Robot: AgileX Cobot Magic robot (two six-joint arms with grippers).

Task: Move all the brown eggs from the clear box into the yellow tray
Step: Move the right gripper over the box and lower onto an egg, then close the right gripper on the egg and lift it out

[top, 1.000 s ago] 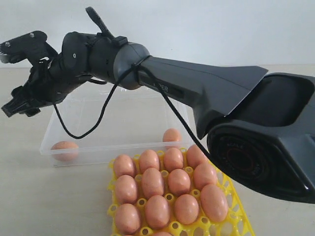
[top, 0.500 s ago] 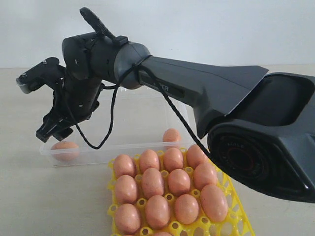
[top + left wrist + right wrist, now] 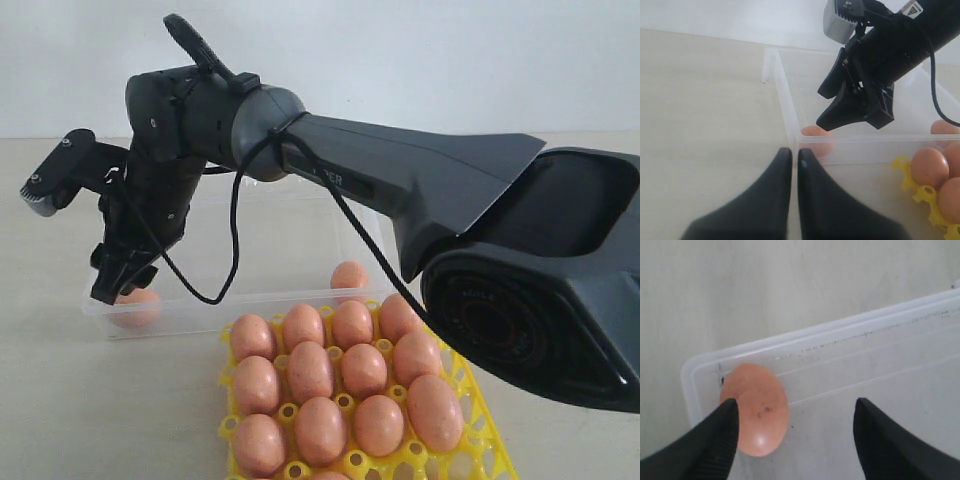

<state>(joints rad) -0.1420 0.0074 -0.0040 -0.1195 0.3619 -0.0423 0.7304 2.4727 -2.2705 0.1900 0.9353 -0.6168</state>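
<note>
My right gripper (image 3: 118, 284) reaches across to the left end of the clear box (image 3: 215, 310) and hangs open just above its near-left corner. One brown egg (image 3: 757, 407) lies in that corner, close by one fingertip, inside the wide gap of the right gripper (image 3: 795, 410). A second egg (image 3: 348, 275) rests in the box near the yellow tray (image 3: 470, 420), whose cups hold several eggs (image 3: 310, 370). My left gripper (image 3: 794, 153) is shut and empty, held above the table just outside the box wall (image 3: 785, 100). It is out of the exterior view.
The right arm's big dark link (image 3: 450, 190) crosses above the box and hides its far right part. A black cable (image 3: 235, 230) loops down from the wrist. Bare table (image 3: 700, 100) lies left of the box.
My right gripper has swung down from above the box's left end, turned its fingers downward and dropped toward the egg in the corner. The eggs and the tray have not moved.
</note>
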